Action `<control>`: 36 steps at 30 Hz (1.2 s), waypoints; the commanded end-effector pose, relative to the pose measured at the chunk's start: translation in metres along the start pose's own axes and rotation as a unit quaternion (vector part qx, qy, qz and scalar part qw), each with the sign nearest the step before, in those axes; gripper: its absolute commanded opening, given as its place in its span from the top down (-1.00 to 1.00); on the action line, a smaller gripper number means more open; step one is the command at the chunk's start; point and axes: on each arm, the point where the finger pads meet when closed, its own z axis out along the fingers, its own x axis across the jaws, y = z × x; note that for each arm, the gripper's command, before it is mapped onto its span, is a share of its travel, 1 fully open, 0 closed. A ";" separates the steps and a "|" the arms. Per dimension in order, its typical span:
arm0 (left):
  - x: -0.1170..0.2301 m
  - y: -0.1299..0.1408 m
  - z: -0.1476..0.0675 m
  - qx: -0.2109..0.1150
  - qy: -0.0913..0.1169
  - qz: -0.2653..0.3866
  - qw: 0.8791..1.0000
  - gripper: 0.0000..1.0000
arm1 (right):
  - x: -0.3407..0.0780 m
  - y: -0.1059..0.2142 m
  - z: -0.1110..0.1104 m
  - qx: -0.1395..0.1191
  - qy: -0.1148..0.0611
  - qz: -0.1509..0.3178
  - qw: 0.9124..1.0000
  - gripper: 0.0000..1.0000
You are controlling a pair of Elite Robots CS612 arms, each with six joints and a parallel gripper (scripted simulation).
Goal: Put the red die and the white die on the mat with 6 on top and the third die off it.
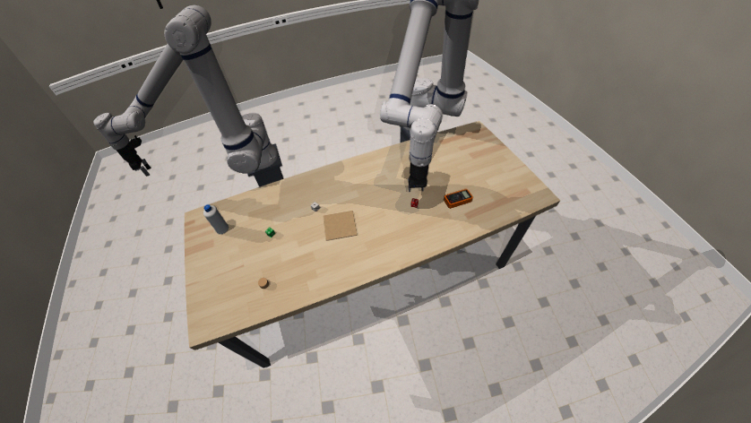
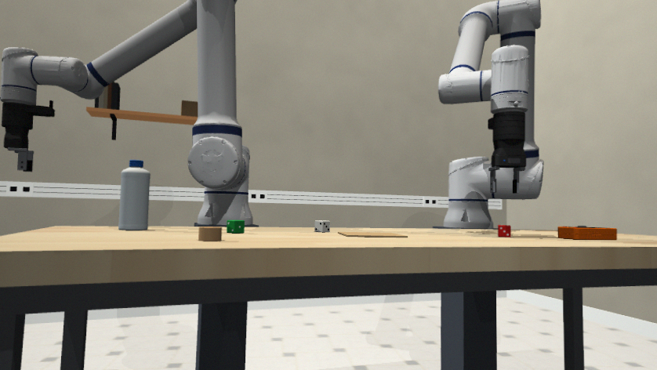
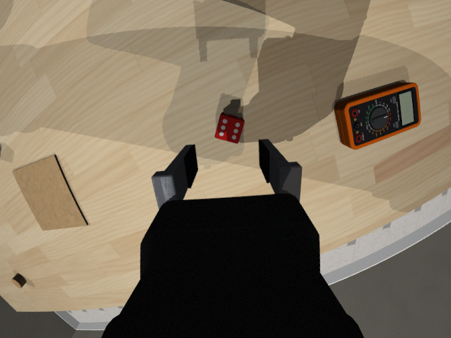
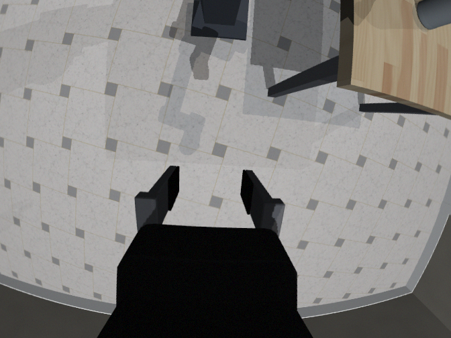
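Observation:
The red die (image 1: 414,202) (image 2: 503,230) (image 3: 229,127) sits flat off the mat, with six pips on top in the left wrist view. The white die (image 1: 315,206) (image 2: 322,226) lies behind the thin brown mat (image 1: 340,226) (image 2: 372,234) (image 3: 50,196), off it; its top number is too small to read. The third die, green (image 1: 270,232) (image 2: 235,226), is off the mat on the bottle's side. My left gripper (image 1: 416,189) (image 2: 503,181) (image 3: 227,155) points down, open and empty, above the red die. My right gripper (image 1: 146,167) (image 2: 24,161) (image 4: 210,180) is open and empty, beyond the table's end.
An orange multimeter (image 1: 458,198) (image 2: 586,233) (image 3: 378,115) lies close to the red die. A grey bottle (image 1: 216,220) (image 2: 134,200) with a blue cap stands near the green die. A small brown cylinder (image 1: 263,283) (image 2: 209,233) (image 3: 19,279) stands near the front edge.

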 end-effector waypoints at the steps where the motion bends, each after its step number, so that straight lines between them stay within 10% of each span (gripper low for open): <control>1: -0.001 0.000 0.000 -0.001 0.000 -0.033 0.999 -1.00 | 0.000 0.001 -0.001 -0.001 0.000 0.000 1.000 -1.00; 17: -0.001 -0.006 0.011 -0.001 0.000 -0.297 0.955 -1.00 | 0.000 0.001 -0.001 -0.001 0.000 0.000 1.000 -1.00; 30: 0.001 -0.007 0.021 -0.002 0.000 -0.519 0.855 -1.00 | 0.000 0.001 -0.001 -0.001 0.000 0.000 1.000 -1.00; 36: 0.002 -0.007 0.023 -0.002 0.000 -0.553 0.833 -1.00 | 0.000 0.001 -0.001 -0.001 0.000 0.000 1.000 -1.00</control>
